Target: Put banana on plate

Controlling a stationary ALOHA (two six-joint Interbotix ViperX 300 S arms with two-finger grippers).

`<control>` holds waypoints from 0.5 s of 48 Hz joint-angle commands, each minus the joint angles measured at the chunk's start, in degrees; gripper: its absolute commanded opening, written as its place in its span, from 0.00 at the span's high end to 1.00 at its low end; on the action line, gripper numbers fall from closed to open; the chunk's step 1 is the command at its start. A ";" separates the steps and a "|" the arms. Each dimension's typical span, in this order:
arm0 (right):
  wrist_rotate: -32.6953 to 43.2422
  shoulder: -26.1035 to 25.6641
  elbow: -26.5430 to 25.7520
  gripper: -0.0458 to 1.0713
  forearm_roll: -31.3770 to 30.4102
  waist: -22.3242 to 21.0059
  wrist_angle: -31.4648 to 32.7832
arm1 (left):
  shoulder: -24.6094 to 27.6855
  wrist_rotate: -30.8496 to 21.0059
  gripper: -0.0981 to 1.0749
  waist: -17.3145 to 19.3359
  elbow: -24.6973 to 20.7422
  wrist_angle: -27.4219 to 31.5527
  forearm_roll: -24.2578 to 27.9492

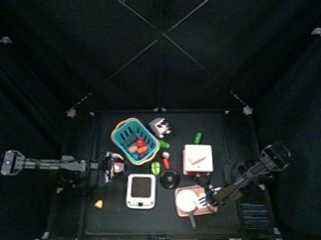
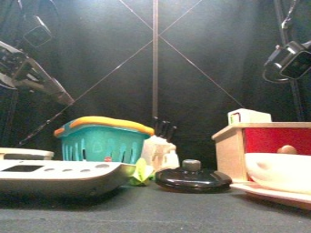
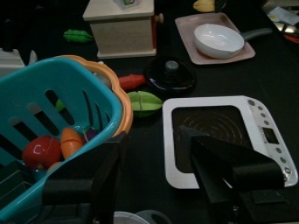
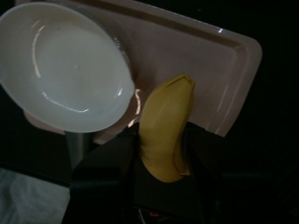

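most of the job is done: the right claw grips the banana at the pinkish plate beside the white bowl, unreleased; left claw open, idle.

Walls: black curtains enclose the pen at the back, left and right.
Table: small black table.
Light: bright glow at the top, front view.
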 commanded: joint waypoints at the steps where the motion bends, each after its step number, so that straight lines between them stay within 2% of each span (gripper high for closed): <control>1: 1.76 -0.18 0.35 0.41 -1.05 0.26 0.00 | 0.00 0.00 0.18 -0.26 -1.76 -0.62 0.09; 9: 3.43 0.26 1.49 0.41 -1.05 0.00 -0.70 | 0.00 -0.53 0.18 -1.76 -1.85 -2.11 -1.14; 17: 5.10 1.05 1.76 0.41 -0.97 -0.09 -0.79 | 0.00 -0.26 0.18 -5.01 -1.41 -7.82 -8.26; 24: 5.01 2.64 1.58 0.40 0.44 -0.18 -0.88 | 0.00 -0.18 0.18 -8.44 0.35 -8.96 -11.34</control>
